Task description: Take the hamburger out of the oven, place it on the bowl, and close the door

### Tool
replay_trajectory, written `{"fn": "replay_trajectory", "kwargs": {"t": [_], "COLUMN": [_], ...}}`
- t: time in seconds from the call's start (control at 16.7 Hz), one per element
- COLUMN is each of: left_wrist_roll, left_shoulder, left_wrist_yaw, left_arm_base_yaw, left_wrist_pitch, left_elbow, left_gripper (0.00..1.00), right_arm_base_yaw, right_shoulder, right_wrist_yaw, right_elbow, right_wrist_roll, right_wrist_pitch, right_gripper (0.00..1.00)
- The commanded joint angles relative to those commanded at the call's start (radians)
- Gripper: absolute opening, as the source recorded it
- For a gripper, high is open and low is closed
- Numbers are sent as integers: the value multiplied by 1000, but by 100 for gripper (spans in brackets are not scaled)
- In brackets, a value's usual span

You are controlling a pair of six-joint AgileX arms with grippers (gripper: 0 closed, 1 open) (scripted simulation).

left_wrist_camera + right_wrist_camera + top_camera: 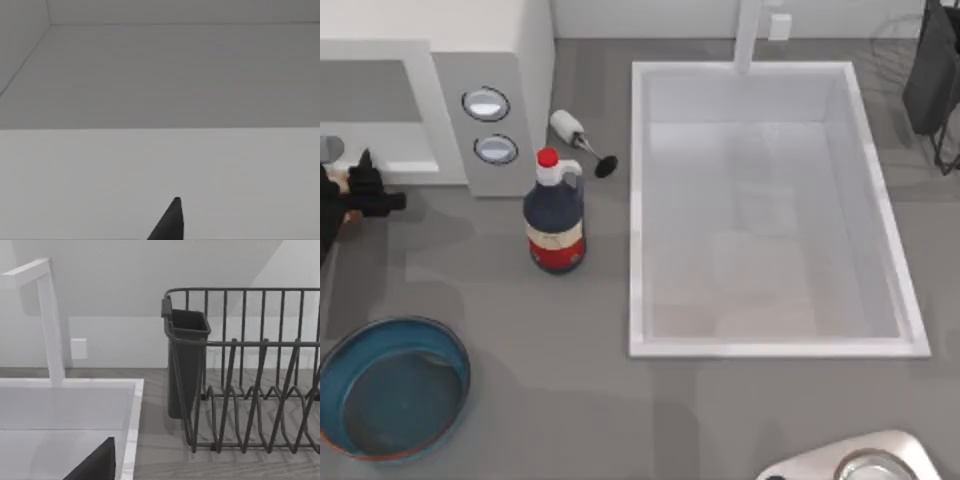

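AgileX's left gripper (382, 202), black and reaching in from the top view's left edge, hovers at the mouth of the boxy white countertop oven (510, 60); whether it is spread or clamped cannot be told. Slivers of pale cream and orange beside it appear to be the small roundish hamburger (350, 214), mostly hidden under the arm, just in front of the grey cavity. Below that cavity, a flat white panel (380, 162) looks to be part of the oven's own body. The wide dark blue-teal bowl with a reddish-brown rim (468, 372) waits near the table's front left corner, apart from the gripper. A dark bottle with a red cap (555, 225) stands to the oven's right, beside the large white rectangular sink (638, 200).

The hamburger is likely light and soft, prone to squash or shed layers, so a gentle pinch across its middle, from the sides, seems wisest.

The right gripper (95, 465) sits parked near the dark wire dish rack (240, 370).
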Motion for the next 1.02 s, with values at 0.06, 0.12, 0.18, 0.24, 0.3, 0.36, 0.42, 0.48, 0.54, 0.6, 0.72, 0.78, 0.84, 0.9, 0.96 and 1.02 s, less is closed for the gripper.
{"fn": "replay_trajectory", "kwargs": {"t": [0.06,0.12,0.18,0.24,0.3,0.36,0.42,0.48,0.54,0.6,0.72,0.78,0.84,0.9,0.96,1.02], "left_wrist_roll": [1,1,2,2,2,2,2,3,3,3,4,4,4,4,4,5], "left_shoulder": [-18,-31,-40,-42,-42,-42,-42,-39,-42,-53,-100,-133,-170,-210,-251,-292], "left_wrist_yaw": [3,5,7,7,7,7,7,6,6,6,5,4,4,4,3,2], "left_arm_base_yaw": [3,6,7,8,8,8,8,2,2,2,2,2,2,2,2,2], "left_wrist_pitch": [27,48,61,65,65,65,65,63,61,51,5,-28,-65,-105,-148,-190], "left_elbow": [-38,-65,-81,-87,-87,-87,-87,-82,-82,-81,-80,-80,-80,-80,-80,-80], "left_gripper": [0,0,0,0,0,0,0,0,0,0,0,0,0,0,0,0], "right_arm_base_yaw": [0,0,0,0,0,0,0,0,0,0,0,0,0,0,0,0], "right_shoulder": [0,0,0,0,0,0,0,0,0,0,0,0,0,0,0,0], "right_wrist_yaw": [0,0,0,0,0,0,0,0,0,0,0,0,0,0,0,0], "right_elbow": [0,0,0,0,0,0,0,0,0,0,0,0,0,0,0,0], "right_wrist_roll": [0,0,0,0,0,0,0,0,0,0,0,0,0,0,0,0], "right_wrist_pitch": [0,0,0,0,0,0,0,0,0,0,0,0,0,0,0,0], "right_gripper": [100,100,100,100,100,100,100,100,100,100,100,100,100,100,100,100]}}
